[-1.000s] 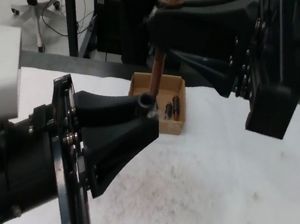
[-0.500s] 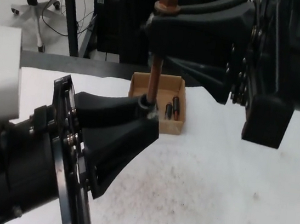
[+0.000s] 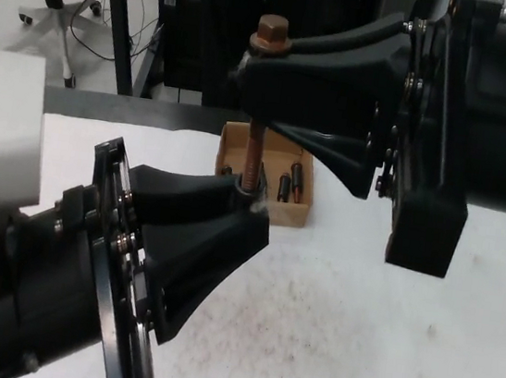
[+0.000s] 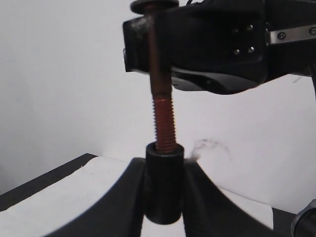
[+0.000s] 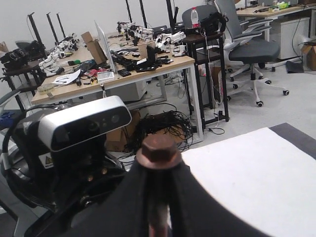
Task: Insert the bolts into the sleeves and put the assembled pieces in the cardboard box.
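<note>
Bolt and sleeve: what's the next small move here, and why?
Probably ease the right gripper straight down while keeping the left gripper where it is. The bolt stands upright in line with the sleeve. Its tip is just inside the sleeve's mouth and most of the thread is exposed above, so it looks only partly inserted.

Small yellow sticker (image 5: 46,159) on left arm (image 5: 74,185), print too small to read; nothing else legible.

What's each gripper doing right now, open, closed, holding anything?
Left gripper: closed on the sleeve.
Right gripper: closed on the bolt, whose tip sits in the sleeve.
</note>
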`<state>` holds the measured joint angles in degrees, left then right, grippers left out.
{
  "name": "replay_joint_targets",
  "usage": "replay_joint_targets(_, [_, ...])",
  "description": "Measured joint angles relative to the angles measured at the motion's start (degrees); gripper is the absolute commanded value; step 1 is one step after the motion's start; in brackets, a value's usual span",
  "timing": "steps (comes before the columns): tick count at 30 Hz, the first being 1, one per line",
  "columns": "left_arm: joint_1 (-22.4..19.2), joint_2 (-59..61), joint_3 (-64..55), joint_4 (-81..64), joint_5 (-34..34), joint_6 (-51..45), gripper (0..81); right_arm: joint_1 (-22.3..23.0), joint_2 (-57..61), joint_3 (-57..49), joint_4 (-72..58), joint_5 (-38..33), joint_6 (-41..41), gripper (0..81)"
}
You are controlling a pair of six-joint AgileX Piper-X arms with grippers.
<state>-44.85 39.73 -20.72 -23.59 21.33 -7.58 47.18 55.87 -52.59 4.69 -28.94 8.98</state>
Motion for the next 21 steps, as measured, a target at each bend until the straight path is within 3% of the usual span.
replay_joint_targets(21, [0.0,0.0,-2.78,1.31,-1.43,-0.5,0.3,0.08,0.0,-0.1,1.78,0.2,-3.78,0.7])
